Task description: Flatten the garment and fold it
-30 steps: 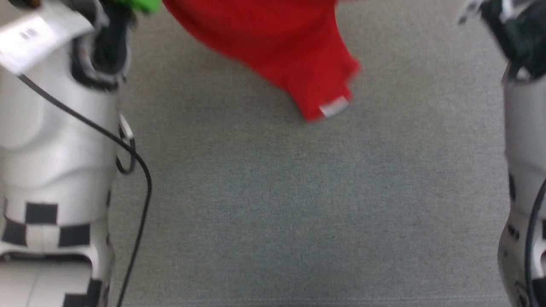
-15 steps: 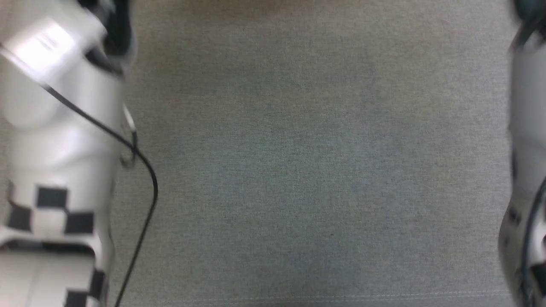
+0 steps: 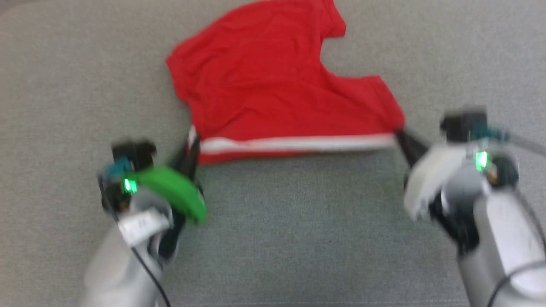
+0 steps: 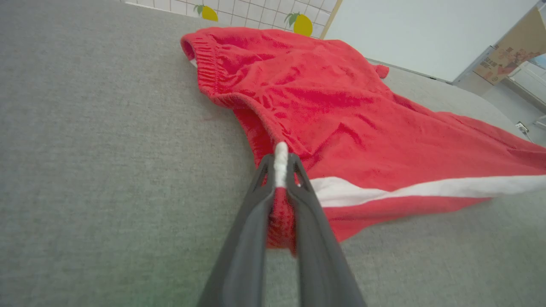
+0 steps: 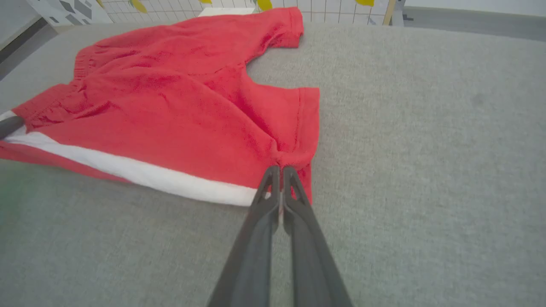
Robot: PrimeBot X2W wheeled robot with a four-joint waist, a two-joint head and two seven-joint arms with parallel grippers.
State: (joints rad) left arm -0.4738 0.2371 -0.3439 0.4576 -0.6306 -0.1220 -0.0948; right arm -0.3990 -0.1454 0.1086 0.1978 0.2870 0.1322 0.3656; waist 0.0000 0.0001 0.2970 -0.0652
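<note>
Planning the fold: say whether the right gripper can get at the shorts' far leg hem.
Probably not yet: the right gripper is shut on the shorts; otherwise the path to the far leg hem looks free.

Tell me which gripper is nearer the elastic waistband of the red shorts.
Left. The left gripper is shut on the corner of the waistband, at one end of the white stripe. The right gripper pinches the leg hem at the stripe's other end, away from the waistband.
</note>
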